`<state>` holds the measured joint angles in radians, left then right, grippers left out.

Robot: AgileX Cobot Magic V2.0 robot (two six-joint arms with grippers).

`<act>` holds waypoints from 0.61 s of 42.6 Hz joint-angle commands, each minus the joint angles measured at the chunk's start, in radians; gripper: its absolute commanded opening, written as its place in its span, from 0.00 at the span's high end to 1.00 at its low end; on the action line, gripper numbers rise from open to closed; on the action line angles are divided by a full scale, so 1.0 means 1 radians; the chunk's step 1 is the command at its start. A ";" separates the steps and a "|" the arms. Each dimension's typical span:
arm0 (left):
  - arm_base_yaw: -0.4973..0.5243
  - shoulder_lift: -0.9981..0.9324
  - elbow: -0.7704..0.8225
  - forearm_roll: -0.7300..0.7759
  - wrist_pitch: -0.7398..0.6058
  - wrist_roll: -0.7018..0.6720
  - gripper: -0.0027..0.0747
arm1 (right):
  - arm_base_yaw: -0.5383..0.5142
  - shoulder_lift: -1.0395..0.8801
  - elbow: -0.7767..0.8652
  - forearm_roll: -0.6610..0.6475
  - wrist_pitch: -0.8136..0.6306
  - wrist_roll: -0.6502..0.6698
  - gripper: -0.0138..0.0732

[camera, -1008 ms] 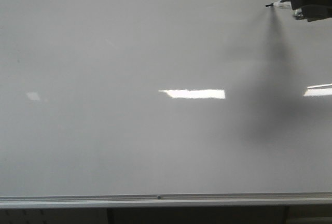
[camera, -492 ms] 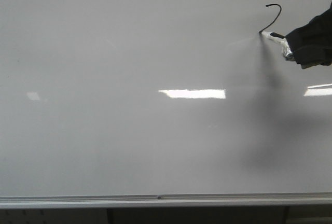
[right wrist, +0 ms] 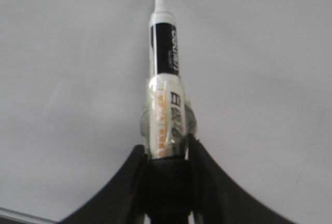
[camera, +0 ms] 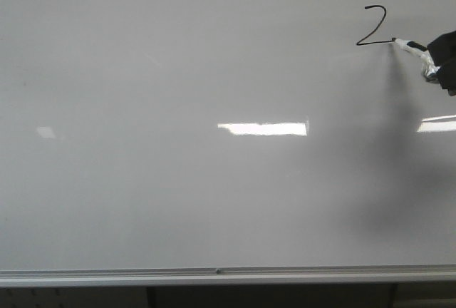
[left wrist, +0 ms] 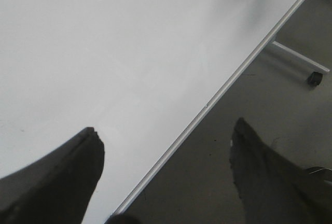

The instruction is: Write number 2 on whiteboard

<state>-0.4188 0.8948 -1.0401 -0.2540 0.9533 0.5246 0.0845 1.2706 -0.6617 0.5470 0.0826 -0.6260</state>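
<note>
The whiteboard point(camera: 178, 180) fills the front view, its silver rail point(camera: 214, 276) along the lower edge and bare surface stretching left of the number 2 point(camera: 375, 26). The left gripper point(left wrist: 166, 177) hangs at the rail, jaws spread. Right of the digit, at its base stroke's end, the right gripper point(right wrist: 165, 156) pinches a marker point(right wrist: 165, 84), tip touching.

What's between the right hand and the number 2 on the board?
The marker: held by the right hand, its tip touching the number 2, seen in the right wrist view.
</note>
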 commanded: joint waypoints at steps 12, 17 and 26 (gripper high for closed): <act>0.003 0.004 -0.030 -0.131 -0.018 0.172 0.33 | 0.187 -0.240 -0.200 0.000 0.627 -0.097 0.81; 0.003 0.048 -0.054 -0.214 0.058 0.253 0.33 | 0.270 -0.240 -0.289 0.004 0.868 -0.219 0.81; -0.013 0.131 -0.067 -0.386 0.102 0.421 0.33 | 0.353 -0.240 -0.357 0.030 1.014 -0.287 0.81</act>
<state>-0.4188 1.0144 -1.0711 -0.5425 1.0839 0.8898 0.4202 1.0503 -0.9745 0.5388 1.0832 -0.8856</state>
